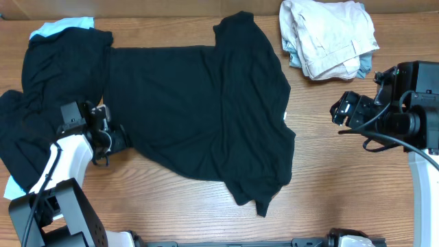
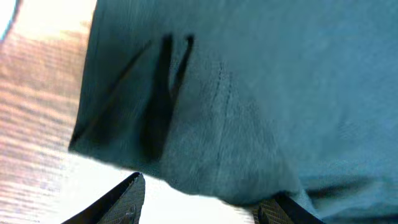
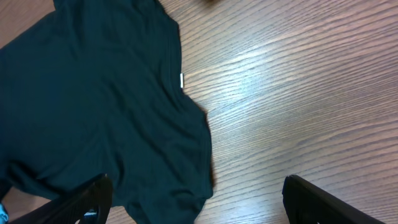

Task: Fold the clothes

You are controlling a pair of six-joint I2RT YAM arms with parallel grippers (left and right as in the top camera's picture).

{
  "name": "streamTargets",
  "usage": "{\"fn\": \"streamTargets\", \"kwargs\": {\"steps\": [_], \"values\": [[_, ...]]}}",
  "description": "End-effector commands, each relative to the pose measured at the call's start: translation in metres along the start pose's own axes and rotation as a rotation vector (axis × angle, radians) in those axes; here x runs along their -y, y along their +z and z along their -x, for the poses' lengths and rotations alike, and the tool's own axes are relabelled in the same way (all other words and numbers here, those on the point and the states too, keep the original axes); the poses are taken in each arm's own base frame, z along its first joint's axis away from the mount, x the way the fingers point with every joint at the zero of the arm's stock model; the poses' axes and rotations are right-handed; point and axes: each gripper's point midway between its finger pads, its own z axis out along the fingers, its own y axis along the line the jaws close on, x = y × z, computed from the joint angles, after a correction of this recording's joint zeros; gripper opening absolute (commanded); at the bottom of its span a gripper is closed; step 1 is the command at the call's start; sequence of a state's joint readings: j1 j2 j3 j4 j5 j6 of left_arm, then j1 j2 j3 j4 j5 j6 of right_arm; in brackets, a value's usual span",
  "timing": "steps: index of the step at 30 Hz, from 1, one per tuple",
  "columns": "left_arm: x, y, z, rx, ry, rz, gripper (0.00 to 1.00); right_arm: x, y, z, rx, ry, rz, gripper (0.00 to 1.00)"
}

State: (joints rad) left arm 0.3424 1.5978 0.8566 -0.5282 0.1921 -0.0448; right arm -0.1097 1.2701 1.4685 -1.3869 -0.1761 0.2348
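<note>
a black shirt (image 1: 199,103) lies spread out in the middle of the desk (image 1: 343,185). it is not flat, and its lower right part is bunched up. a black pile (image 1: 41,96) sits on the left, touching the shirt. a blue cloth (image 1: 65,26) peeks out behind the pile. a cream pile (image 1: 329,34) sits folded at the top right, apart from the shirt.

the left pincer (image 1: 115,137) is at the shirt's lower left edge. its fingers (image 2: 127,196) are partly open and hold nothing, and the shirt's edge lies just in front of them. the right pincer (image 1: 341,110) hangs over bare desk to the right of the shirt, not touching it. its fingers (image 3: 93,196) are wide apart and hold nothing. a small white label (image 3: 181,80) shows at the shirt's edge.

i think the fold has not begun, and the job now is to grab the shirt. to do it well, the left pincer should go low, slip one finger under the edge, and close on the shirt only. it should not catch the black pile beside it. the right pincer should take the other side. then both can pull the shirt flat before folding. if only one side gets pulled, the shirt may bunch up more.
</note>
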Motion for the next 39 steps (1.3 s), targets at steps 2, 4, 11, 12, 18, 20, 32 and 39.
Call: {"fn": "streamTargets", "kwargs": {"steps": [2,4,11,12,18,20,32,39], "values": [[0.009,-0.016,0.032,0.064,0.012,-0.017,0.57,-0.005,-0.006,0.006,0.026,-0.016,0.012,0.91],[0.01,-0.02,0.037,0.073,0.014,-0.017,0.57,-0.005,-0.006,0.006,0.026,-0.016,0.012,0.91],[0.012,-0.023,0.047,0.109,0.024,-0.02,0.58,-0.005,-0.006,0.006,0.027,-0.017,0.013,0.91],[0.013,-0.023,0.049,0.116,0.026,-0.024,0.58,-0.005,-0.006,0.007,0.029,-0.017,0.013,0.91],[0.029,-0.022,0.049,0.116,0.005,-0.067,0.58,-0.005,-0.006,0.007,0.03,-0.017,0.014,0.91],[0.034,-0.021,0.048,0.111,-0.045,-0.081,0.61,-0.005,-0.006,0.007,0.031,-0.017,0.014,0.91],[0.058,-0.024,0.044,0.075,-0.136,-0.217,0.66,-0.006,-0.006,0.008,0.036,-0.018,0.016,0.91],[0.055,-0.011,0.044,0.071,-0.144,-0.153,0.7,-0.006,-0.006,0.01,0.043,-0.02,0.017,0.91]]}}
